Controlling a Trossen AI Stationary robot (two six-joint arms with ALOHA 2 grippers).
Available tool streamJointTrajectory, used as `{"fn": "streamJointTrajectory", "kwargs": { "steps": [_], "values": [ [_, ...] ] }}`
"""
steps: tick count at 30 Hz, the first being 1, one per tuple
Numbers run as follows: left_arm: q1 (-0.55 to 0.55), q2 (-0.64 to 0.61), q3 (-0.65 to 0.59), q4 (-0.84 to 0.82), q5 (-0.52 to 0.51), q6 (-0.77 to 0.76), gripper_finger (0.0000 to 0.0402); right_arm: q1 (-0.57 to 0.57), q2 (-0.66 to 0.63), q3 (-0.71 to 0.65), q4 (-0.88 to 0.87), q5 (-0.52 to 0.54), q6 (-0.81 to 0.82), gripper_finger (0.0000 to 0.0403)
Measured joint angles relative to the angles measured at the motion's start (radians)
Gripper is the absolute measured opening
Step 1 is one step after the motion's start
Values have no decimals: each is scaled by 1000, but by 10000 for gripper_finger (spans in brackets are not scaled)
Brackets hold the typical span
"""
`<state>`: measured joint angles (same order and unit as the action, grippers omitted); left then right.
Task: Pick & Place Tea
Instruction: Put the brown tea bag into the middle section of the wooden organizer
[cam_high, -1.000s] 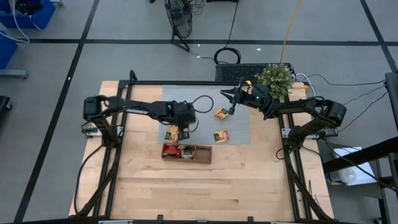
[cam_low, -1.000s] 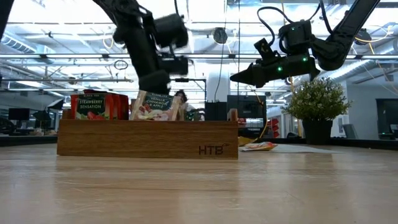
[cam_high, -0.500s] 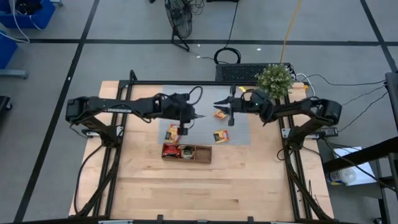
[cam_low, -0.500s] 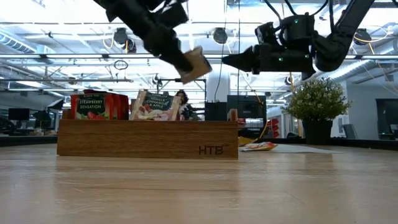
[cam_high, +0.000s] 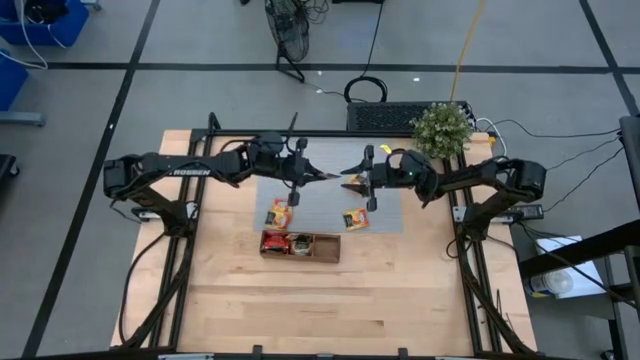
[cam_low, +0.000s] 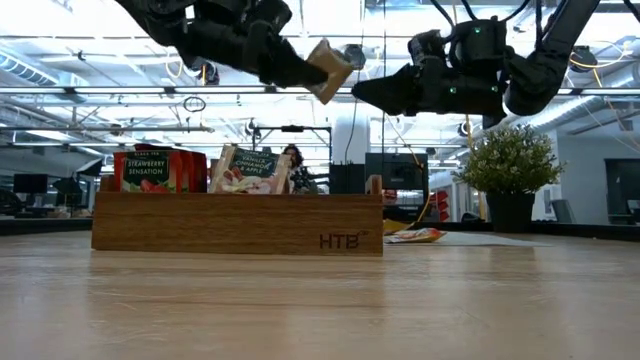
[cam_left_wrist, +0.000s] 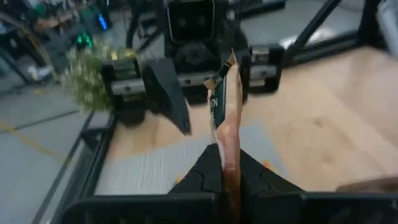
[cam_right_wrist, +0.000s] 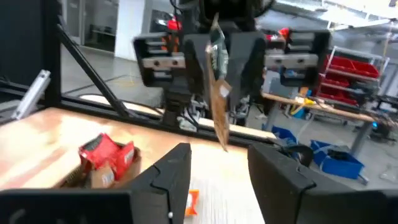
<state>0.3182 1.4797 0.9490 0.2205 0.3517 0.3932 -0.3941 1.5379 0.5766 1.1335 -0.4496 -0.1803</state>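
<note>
The left gripper (cam_left_wrist: 225, 171) pinched a flat pale-brown tea packet (cam_left_wrist: 225, 115) edge-up above the grey mat (cam_high: 325, 203) — presented (apparently for handover) to the right gripper (cam_right_wrist: 217, 168), fingers spread wide.

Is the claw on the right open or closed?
Open. The right gripper has a clear gap between its two fingers, with nothing held, and it faces the tea packet that the left gripper holds up.
</note>
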Motion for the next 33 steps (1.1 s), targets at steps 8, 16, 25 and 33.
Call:
{"fn": "streamJointTrajectory", "kwargs": {
  "steps": [8,16,25,33],
  "values": [
    [3,6,-5,40,45,-22,9,62,0,0,55,2,-8,151],
    [-31,6,-5,29,49,-31,9,83,23,28,81,82,9,131],
    [-50,6,-4,6,33,-33,9,95,193,108,182,77,82,123],
    [-27,7,-3,-49,10,-33,9,95,165,96,199,83,74,109]
  ]
}}
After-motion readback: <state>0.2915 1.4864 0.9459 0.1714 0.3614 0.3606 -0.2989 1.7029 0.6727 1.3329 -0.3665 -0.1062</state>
